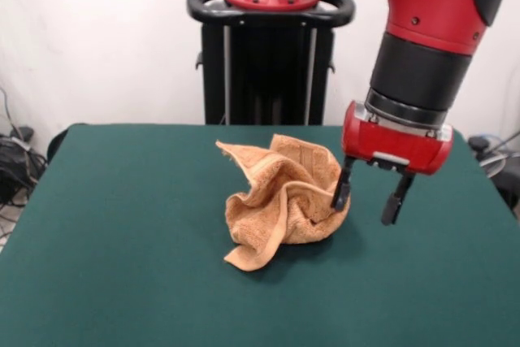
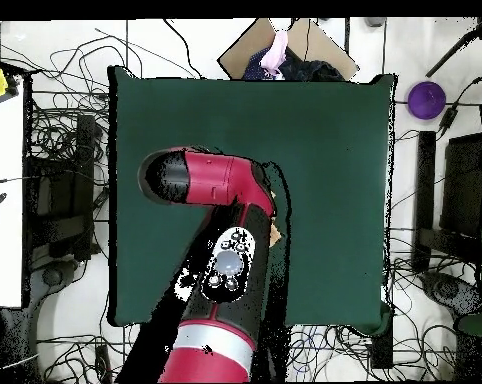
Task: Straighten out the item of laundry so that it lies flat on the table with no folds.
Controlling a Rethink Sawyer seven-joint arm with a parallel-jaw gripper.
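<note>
The item of laundry [image 1: 284, 197], a peach-orange terry towel, sits crumpled in a bunched heap near the middle of the dark green table [image 1: 122, 241]. One corner sticks out toward the front. My gripper [image 1: 368, 197] hangs open just off the heap's right side. One finger [image 1: 341, 191] is against the towel's edge, and the other finger is over bare table with nothing between the two. In the overhead view the red arm [image 2: 220, 190] covers nearly all of the towel, leaving only a sliver [image 2: 275, 236] showing on the table [image 2: 325, 150]. The gripper itself is hidden there.
The black pedestal [image 1: 268, 62] stands behind the table's far edge. In the overhead view cables lie all around the table, with a cardboard box [image 2: 285, 45] past one edge and a purple round thing [image 2: 426, 99] off a corner.
</note>
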